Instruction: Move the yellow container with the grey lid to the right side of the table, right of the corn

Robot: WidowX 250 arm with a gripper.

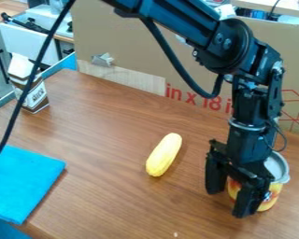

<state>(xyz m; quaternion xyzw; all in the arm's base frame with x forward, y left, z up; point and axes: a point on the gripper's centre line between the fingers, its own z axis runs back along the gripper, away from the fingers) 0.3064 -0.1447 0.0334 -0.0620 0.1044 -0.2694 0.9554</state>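
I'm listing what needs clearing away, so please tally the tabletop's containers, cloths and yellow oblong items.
Containers: 2 (carton, lidded tub by the claw)
Cloths: 1 (blue cloth)
Yellow oblong items: 1 (yellow oblong item)
Total: 4

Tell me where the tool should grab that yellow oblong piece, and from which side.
Around its middle, coming from above, looks best. The yellow oblong piece lies lengthwise on the table, slender with rounded ends, so the tool should probably close across its narrow width, one finger along each long side.
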